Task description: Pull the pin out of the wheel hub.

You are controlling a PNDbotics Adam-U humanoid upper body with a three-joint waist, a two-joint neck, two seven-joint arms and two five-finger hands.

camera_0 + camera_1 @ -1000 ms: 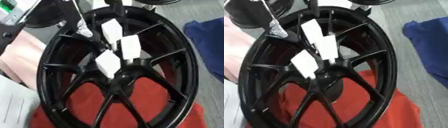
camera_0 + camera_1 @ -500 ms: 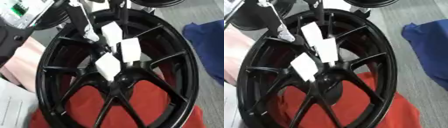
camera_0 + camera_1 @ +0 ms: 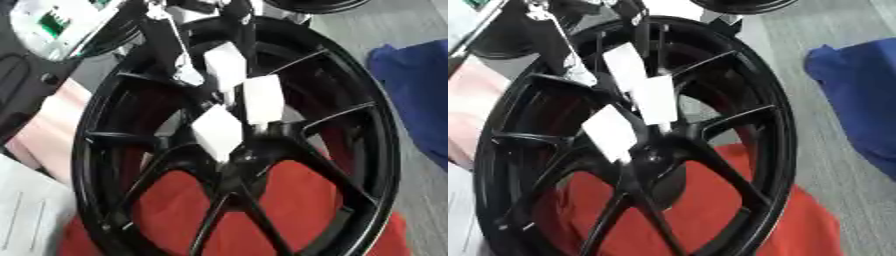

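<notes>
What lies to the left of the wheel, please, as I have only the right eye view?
Observer: A white panel with a green patch sits at the upper left, beyond the wheel.
Operator: Thank you. And lower down?
Observer: A white sheet lies at the lower left, beside the rim.
Operator: Is anything between those two?
Observer: Yes, a black object at the left edge, above the pink surface.

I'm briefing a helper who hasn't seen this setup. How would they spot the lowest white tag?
Find the big black wheel standing over the red cloth. Three white tags hang near its hub. The lowest tag sits left of the other two, turned like a diamond, its bottom corner nearest the hub.
</notes>
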